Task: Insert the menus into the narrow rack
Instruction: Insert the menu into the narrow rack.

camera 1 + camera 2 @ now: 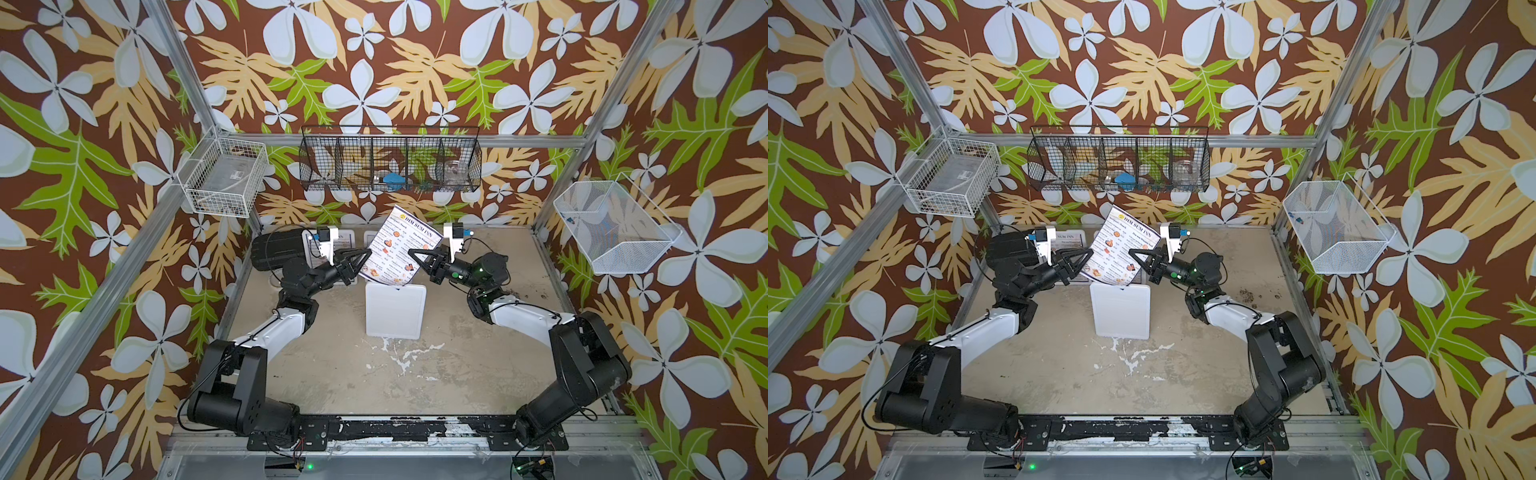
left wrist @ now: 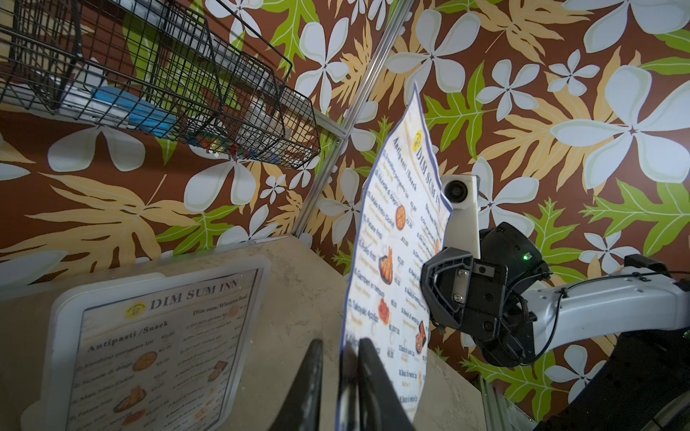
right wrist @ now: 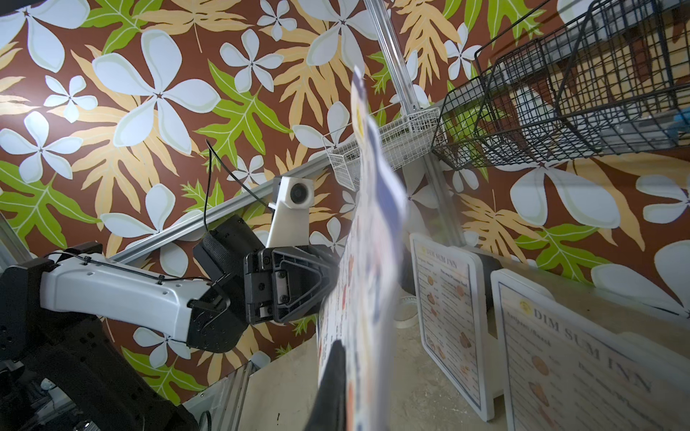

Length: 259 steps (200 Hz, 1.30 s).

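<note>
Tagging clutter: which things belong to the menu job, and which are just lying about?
Job: held menu, another menu, third menu, white panel (possibly the rack), left gripper, right gripper.
Bystanders: black wire basket, white wire basket, white mesh basket.

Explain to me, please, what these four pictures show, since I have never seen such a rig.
It is a robot with two arms at a table, each arm ending in a gripper. Two pictures look down from overhead, side by side, and show nearly the same scene. The other two come from cameras on the arms' wrists, so they look tilted and close up. Between the arms a printed menu is held upright in the air. The right gripper is shut on one side of it; the left gripper has its jaws slightly apart around the opposite edge. Just below the menu is a white panel. Two more menus, backed by white boards, are at the back of the table. Wire baskets hang around the space.
</note>
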Tool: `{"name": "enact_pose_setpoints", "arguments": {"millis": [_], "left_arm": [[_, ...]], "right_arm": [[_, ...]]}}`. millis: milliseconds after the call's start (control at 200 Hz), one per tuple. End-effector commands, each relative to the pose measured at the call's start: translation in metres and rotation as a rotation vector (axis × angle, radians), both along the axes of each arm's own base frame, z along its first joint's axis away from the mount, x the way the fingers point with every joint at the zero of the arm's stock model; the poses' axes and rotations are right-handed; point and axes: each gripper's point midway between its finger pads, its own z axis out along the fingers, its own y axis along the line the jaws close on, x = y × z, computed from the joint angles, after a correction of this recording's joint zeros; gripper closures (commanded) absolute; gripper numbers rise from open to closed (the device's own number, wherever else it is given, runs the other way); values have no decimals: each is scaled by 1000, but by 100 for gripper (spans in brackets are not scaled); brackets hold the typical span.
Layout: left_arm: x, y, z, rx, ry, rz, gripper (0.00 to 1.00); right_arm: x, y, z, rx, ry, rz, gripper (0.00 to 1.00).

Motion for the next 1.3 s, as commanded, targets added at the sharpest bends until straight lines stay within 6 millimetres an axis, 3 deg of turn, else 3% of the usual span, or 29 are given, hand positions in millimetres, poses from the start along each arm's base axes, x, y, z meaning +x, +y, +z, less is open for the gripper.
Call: {"name": "enact_pose_setpoints", "arguments": {"millis": [0,415,736,1291], "left_arm": [[-3,-1,3,-3,-18,-10,76],[-4,1,2,11,-25,10,60],[-6,3,3,15,-33,19,57],[-7,6,1,23,-35,41,55]], "right_arm": [[-6,1,2,-17,-47,13,100],[-16,1,-5,-107,-108,26,100],[-16,-3,-8,-177,-148,1,100],[24,-24,-24,-199,28,-212,100]]}}
